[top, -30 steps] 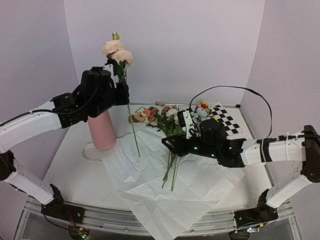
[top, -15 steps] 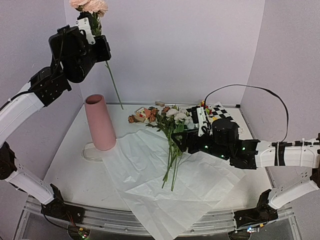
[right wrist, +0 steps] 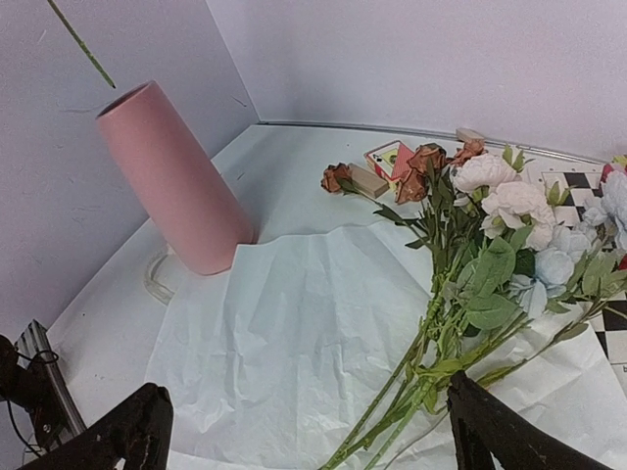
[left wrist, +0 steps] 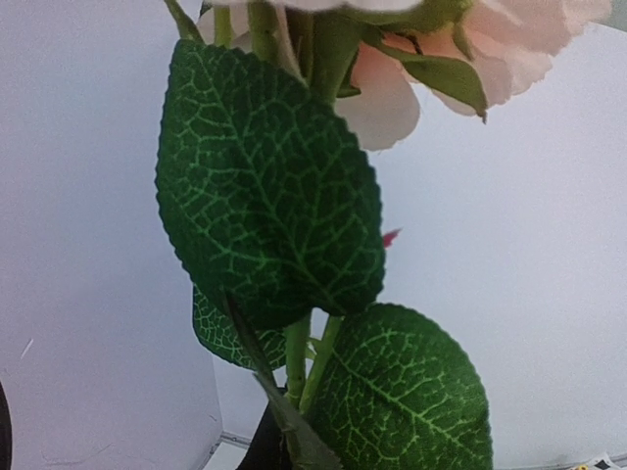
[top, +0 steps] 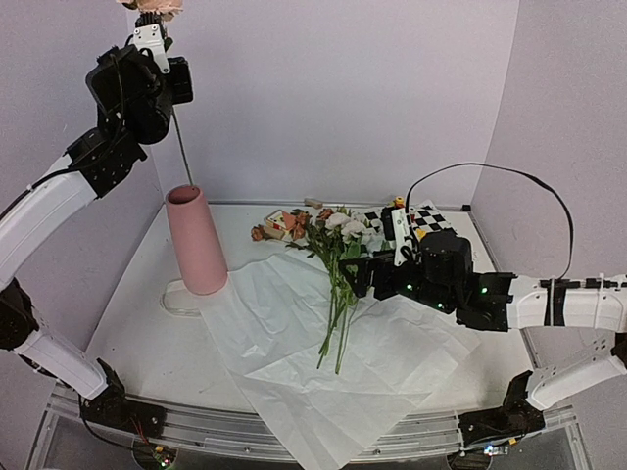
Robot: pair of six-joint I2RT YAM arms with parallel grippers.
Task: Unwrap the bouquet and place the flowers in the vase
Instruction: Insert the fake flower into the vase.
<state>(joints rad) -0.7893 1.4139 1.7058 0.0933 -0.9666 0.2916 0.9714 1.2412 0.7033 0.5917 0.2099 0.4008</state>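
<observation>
The pink vase point(top: 196, 240) stands upright at the left. My left gripper point(top: 154, 47) is raised high above it, shut on a pale pink flower point(top: 152, 6) whose thin stem point(top: 182, 147) hangs down, its tip just over the vase mouth. In the left wrist view green leaves point(left wrist: 269, 186) and pink petals point(left wrist: 392, 88) fill the frame and hide the fingers. The other flowers point(top: 333, 235) lie on the unfolded white paper point(top: 323, 343). My right gripper point(right wrist: 313, 441) hangs open low over the paper, with the stems point(right wrist: 431, 382) just inside its right finger point(right wrist: 500, 431).
A checkered mat point(top: 446, 230) with small toy blocks point(top: 399, 206) lies at the back right. A small card box point(top: 279, 223) sits behind the flower heads. A clear ring point(top: 176, 299) lies at the vase's foot. A black cable point(top: 490, 174) arcs over the right arm.
My left arm rose from beside the vase to high above it, carrying the pink flower, so the stem tip now hangs over the mouth. My right gripper opened wide and drew back slightly right.
</observation>
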